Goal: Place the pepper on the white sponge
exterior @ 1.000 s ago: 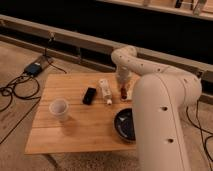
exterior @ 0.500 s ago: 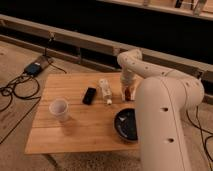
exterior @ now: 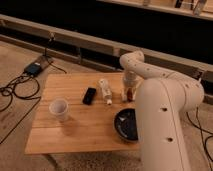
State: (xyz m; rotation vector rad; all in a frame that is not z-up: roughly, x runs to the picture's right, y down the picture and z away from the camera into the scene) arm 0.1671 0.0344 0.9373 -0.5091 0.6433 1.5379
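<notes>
My gripper (exterior: 129, 91) hangs low over the right side of the wooden table (exterior: 75, 130), between the white bottle and my arm's big white link. It is opening around the pepper (exterior: 131, 94), a small dark red shape at its tip, just above the tabletop. The white sponge does not show; the gripper and arm cover the table there.
A white oblong bottle (exterior: 105, 91) lies left of the gripper, and a flat black device (exterior: 89, 95) lies left of the bottle. A white cup (exterior: 59, 109) stands at the table's left. A black bowl (exterior: 126, 124) sits near the front right edge, partly behind my arm (exterior: 165, 120). Cables (exterior: 15, 92) lie on the floor to the left.
The gripper has moved a little to the right and slightly toward the front, and the pepper has moved with it. The bottle, device, cup and bowl have stayed put.
</notes>
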